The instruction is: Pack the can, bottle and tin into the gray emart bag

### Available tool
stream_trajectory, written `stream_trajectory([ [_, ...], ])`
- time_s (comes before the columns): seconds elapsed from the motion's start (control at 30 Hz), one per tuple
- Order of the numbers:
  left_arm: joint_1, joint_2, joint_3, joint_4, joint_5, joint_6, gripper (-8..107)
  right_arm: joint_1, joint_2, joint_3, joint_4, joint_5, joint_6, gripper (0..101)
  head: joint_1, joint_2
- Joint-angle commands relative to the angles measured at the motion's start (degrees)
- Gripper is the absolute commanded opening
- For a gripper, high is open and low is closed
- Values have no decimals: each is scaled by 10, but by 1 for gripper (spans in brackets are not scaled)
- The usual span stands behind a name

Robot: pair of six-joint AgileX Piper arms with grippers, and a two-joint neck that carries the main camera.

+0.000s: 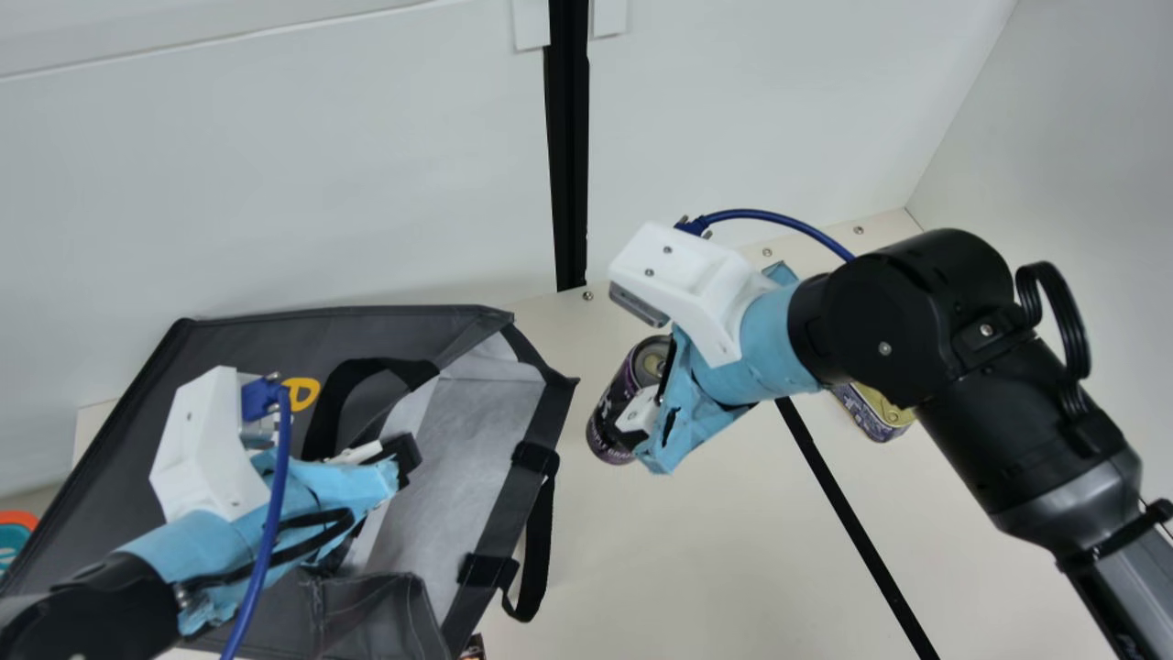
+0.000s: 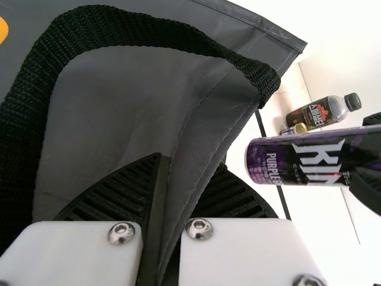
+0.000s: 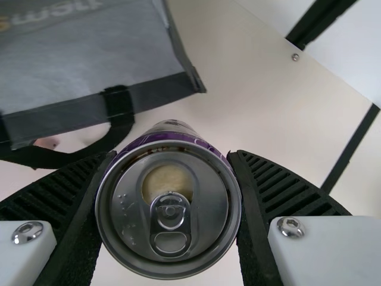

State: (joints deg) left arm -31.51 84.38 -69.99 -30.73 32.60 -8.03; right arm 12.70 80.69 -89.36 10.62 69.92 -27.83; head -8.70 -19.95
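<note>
1. The purple-and-black cylindrical can [image 1: 623,394] is between the ribbed fingers of the black right gripper [image 1: 643,414], which grips it from both sides. Its silver top, with a pull tab and a round opening, faces the right wrist camera.
2. The can is to the right of the soft gray fabric bag [image 1: 247,339], just beside its mouth and apart from it. The bag's pale lining shows on that side, with a black strap handle [image 1: 541,550] at the rim.
3. The black left gripper [image 1: 403,456] is at the bag's mouth, closed on a fold of the gray fabric.
4. The flat tin with a gold lid [image 1: 882,412] is on the cream table [image 1: 586,568], well to the right of the bag, beyond the can.
5. In the left wrist view, the dark-labelled bottle with a black cap [image 2: 315,113] lies beside the tin, also well apart from the bag.
6. The right arm hides part of the tin, and an orange-and-teal object [image 1: 14,532] left of the bag is cut off. Whether the can's base touches the table is hard to tell.
</note>
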Motion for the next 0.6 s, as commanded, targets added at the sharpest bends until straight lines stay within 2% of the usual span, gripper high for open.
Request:
stream_trajectory([
  [0.0, 0, 0, 0, 0, 0, 0, 10, 7, -3, 1, 3, 0, 0, 0, -13, 0],
  [0.57, 0, 0, 0, 0, 0, 0, 10, 31, -29, -13, 80, 0, -26, 0, -13, 0],
])
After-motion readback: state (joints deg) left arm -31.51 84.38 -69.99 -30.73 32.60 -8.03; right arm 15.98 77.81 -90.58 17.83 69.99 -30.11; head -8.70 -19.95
